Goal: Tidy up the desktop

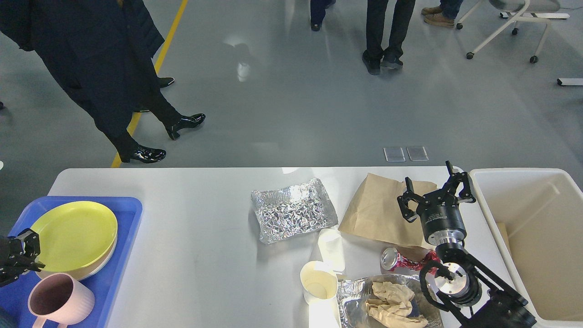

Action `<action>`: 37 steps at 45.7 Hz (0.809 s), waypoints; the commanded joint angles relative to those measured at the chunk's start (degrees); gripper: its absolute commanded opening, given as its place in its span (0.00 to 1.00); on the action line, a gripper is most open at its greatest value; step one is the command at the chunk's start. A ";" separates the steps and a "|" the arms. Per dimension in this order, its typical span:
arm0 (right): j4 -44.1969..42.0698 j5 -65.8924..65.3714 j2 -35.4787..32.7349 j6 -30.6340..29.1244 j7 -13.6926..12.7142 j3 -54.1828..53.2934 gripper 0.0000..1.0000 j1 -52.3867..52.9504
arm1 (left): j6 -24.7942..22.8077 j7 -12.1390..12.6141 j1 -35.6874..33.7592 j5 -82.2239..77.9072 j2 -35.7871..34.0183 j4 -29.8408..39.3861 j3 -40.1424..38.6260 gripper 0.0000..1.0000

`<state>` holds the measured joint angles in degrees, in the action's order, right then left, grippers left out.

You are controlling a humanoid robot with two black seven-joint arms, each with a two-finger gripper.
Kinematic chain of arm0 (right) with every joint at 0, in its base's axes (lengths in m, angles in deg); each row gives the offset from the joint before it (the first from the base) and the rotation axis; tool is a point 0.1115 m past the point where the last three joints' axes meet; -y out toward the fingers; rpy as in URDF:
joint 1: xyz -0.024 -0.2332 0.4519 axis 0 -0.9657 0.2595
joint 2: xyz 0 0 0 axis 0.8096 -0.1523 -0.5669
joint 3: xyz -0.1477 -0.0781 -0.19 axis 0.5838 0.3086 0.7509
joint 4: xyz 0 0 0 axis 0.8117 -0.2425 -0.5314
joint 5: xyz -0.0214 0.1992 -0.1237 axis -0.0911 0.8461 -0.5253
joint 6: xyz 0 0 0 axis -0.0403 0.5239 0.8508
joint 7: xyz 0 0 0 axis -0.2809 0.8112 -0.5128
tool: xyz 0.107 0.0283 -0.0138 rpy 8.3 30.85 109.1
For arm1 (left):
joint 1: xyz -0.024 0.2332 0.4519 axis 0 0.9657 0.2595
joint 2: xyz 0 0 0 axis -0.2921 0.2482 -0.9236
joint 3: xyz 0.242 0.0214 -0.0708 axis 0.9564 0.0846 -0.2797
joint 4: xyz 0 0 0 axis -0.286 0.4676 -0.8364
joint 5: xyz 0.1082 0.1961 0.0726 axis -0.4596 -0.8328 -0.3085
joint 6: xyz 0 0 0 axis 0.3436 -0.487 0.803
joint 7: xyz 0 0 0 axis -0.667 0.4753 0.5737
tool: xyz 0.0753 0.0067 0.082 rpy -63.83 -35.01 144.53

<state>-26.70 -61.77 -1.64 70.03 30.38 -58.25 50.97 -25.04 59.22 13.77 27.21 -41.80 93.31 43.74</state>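
Dishes look nearly sorted: yellow plate (75,234) is being lowered onto a pale plate inside the blue tray (130,214) at the desk's (196,255) left end, pink mug (59,300) in the tray just in front of it.

Rubbish not yet cleared. On the desk's middle and right: crumpled foil tray (294,215), brown paper bag (380,214), a knocked-over white cup (331,248), an upright paper cup (319,281), crushed red can (401,259), and a second foil tray holding wadded brown paper (394,304). Cream bin (510,182) at the right end looks nearly empty; one brownish piece shows against its wall. I judge the task roughly a third done.

My right end effector (435,191) hovers over the paper bag's right edge, fingers spread wide, holding nothing. My left end effector (20,255) is at the tray's left edge beside the yellow plate; it is dark and cut off, so I cannot tell its opening, nor whether it touches the plate.
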 commanded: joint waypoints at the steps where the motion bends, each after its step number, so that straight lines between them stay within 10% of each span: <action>1: 0.00 0.00 0.00 0.00 0.00 0.00 1.00 0.00 | -0.04 0.00 0.10 -0.03 0.13 0.01 0.00 0.00; 16: 0.00 0.00 0.00 0.00 0.00 0.08 1.00 0.00 | 0.05 0.00 0.53 -0.03 0.22 0.01 -0.08 0.06; 23: 0.00 0.00 0.00 0.00 0.00 0.00 1.00 0.00 | 3.73 0.26 0.71 -0.29 0.22 0.10 0.00 0.35; 37: 0.00 0.00 0.00 0.00 0.00 0.00 1.00 0.00 | 10.07 0.26 0.97 -0.47 1.01 0.27 -0.08 0.62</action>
<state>-26.70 -61.77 -1.63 70.03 30.38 -58.24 50.97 -15.52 59.48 14.73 26.75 -41.01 93.58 43.67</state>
